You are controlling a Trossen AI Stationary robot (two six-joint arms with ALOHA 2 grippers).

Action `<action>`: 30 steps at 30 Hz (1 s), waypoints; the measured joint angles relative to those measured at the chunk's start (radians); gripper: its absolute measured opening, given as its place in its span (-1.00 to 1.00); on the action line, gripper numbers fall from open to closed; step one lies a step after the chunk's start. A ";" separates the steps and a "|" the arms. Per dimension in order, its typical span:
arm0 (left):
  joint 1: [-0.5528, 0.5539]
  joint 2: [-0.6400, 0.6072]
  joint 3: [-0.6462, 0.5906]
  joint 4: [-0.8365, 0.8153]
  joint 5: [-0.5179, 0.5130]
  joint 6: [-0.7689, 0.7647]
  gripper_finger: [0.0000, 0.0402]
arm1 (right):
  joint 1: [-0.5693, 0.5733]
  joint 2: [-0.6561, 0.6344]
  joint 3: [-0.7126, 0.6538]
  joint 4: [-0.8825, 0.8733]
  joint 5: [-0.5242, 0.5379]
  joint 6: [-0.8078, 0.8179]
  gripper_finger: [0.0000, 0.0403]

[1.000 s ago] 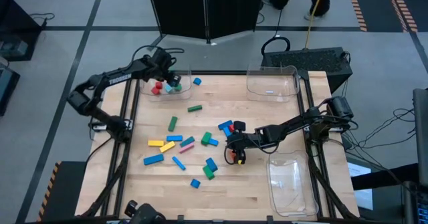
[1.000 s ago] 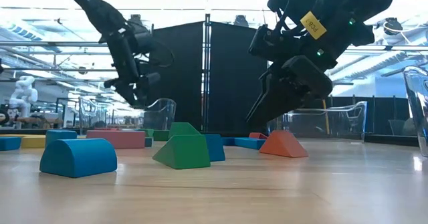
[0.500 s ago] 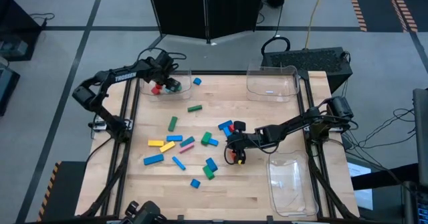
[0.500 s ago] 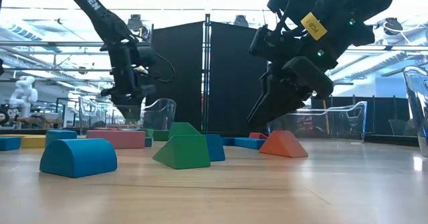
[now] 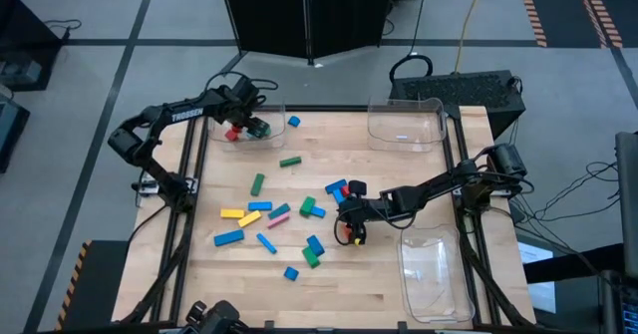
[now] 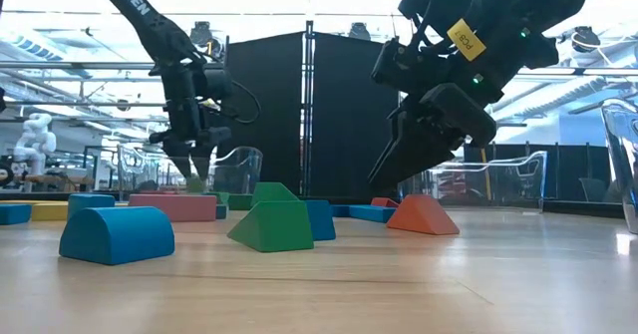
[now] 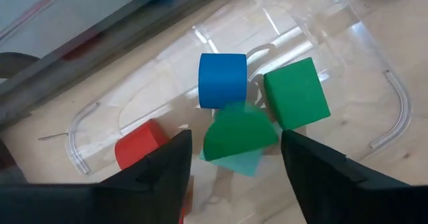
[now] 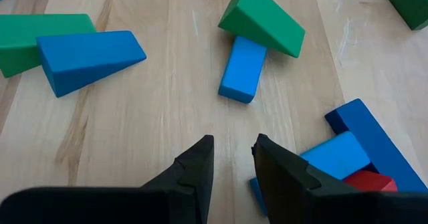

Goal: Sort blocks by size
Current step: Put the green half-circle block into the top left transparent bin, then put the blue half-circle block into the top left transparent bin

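Observation:
My left gripper (image 7: pixel 235 136) hangs open over the clear tray (image 5: pixel 278 109) at the table's far left. A green half-round block (image 7: pixel 239 132) is dropping from between its fingers, above a teal block (image 7: pixel 244 162). Beside them in the tray are a blue block (image 7: pixel 223 80), a green cube (image 7: pixel 296 93) and a red block (image 7: pixel 139 144). Several more blocks lie scattered mid-table (image 5: pixel 269 214). My right gripper (image 8: pixel 233 144) slants down close over the table at middle right (image 5: pixel 348 230). Its fingers stand a little apart with nothing between them, near a small blue block (image 8: pixel 242 69) and a green wedge (image 8: pixel 262 20).
A second clear tray (image 5: pixel 406 127) stands at the far right and a third (image 5: pixel 435 274) at the near right. One blue block (image 5: pixel 293 122) lies just outside the left tray. The near middle of the table shows bare wood.
My left gripper has come down and tipped steeper over the far-left tray. In the low view its fingers stand wider apart now than before.

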 joint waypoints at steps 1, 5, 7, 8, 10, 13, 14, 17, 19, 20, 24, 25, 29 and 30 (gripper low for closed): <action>0.000 0.000 0.000 -0.001 0.000 0.000 0.20 | 0.000 0.000 0.000 -0.002 0.000 0.002 -0.50; 0.000 -0.001 0.000 -0.020 0.000 -0.003 0.26 | 0.000 0.000 0.000 -0.015 0.000 0.008 -0.50; 0.000 -0.002 0.000 -0.026 0.000 -0.003 0.27 | 0.000 0.000 0.000 -0.014 0.000 0.008 -0.50; 0.000 -0.005 0.000 -0.030 0.000 -0.003 0.27 | 0.000 0.000 0.000 -0.014 0.000 0.008 -0.50; -0.001 -0.014 0.000 -0.032 -0.003 -0.003 0.27 | 0.000 0.000 0.000 -0.014 0.000 0.008 -0.50; -0.009 -0.043 0.000 -0.045 -0.005 -0.009 0.27 | 0.000 0.000 0.000 -0.014 0.000 0.008 -0.50; -0.016 -0.059 0.000 -0.052 -0.006 -0.011 0.27 | 0.000 0.000 0.000 -0.014 0.000 0.008 -0.50; -0.047 -0.117 0.000 -0.068 -0.007 -0.012 0.27 | 0.000 0.000 0.000 -0.006 0.000 0.008 -0.50; -0.074 -0.171 0.000 -0.085 -0.007 -0.023 0.27 | 0.000 0.000 0.000 0.003 0.000 0.008 -0.50; -0.091 -0.198 0.000 -0.094 -0.007 -0.027 0.27 | 0.000 0.000 0.000 0.005 0.000 0.008 -0.50; -0.179 -0.296 0.000 -0.131 -0.007 -0.054 0.27 | 0.000 0.000 0.000 0.006 0.000 0.008 -0.50; -0.206 -0.314 0.000 -0.141 -0.007 -0.063 0.27 | 0.000 0.000 0.000 0.007 0.000 0.008 -0.50; -0.330 -0.359 0.000 -0.204 0.023 -0.106 0.27 | 0.000 0.000 0.000 0.010 0.000 0.008 -0.50; -0.365 -0.363 0.000 -0.222 0.046 -0.110 0.27 | 0.000 0.000 0.000 0.010 0.002 0.008 -0.50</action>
